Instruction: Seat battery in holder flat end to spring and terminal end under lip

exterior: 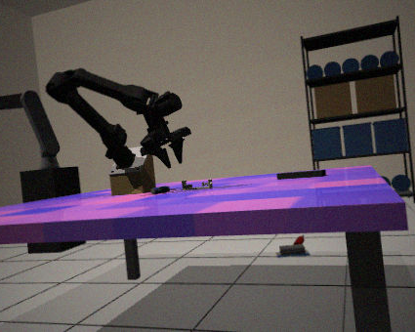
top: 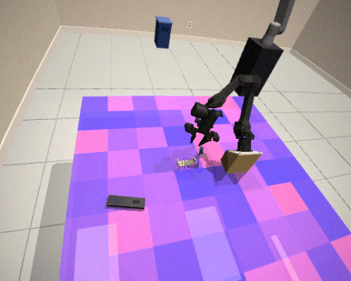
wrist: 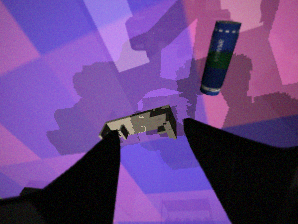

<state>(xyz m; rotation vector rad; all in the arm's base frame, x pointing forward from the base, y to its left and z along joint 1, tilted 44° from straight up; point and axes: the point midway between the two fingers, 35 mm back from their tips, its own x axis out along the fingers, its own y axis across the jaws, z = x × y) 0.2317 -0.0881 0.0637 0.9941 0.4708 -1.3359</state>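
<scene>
The blue and green battery [top: 201,151] [exterior: 160,189] [wrist: 220,57] lies on its side on the table, apart from the holder, at the upper right in the wrist view. The holder [top: 187,162] [exterior: 210,184] [wrist: 145,123] is a small pale tray with raised ends, and no battery is in it. My gripper [top: 198,141] [exterior: 175,163] [wrist: 151,129] is partly open and empty, above the table. In the wrist view the holder shows between and just beyond the fingertips. Which holder end has the spring or the lip is too small to tell.
A flat black box [top: 125,202] [exterior: 301,174] lies on the table, away from the holder. The arm's brown wedge-shaped base [top: 240,163] [exterior: 128,184] stands close to the battery. A black pedestal [top: 257,66] [exterior: 50,181] with a grey arm stands behind.
</scene>
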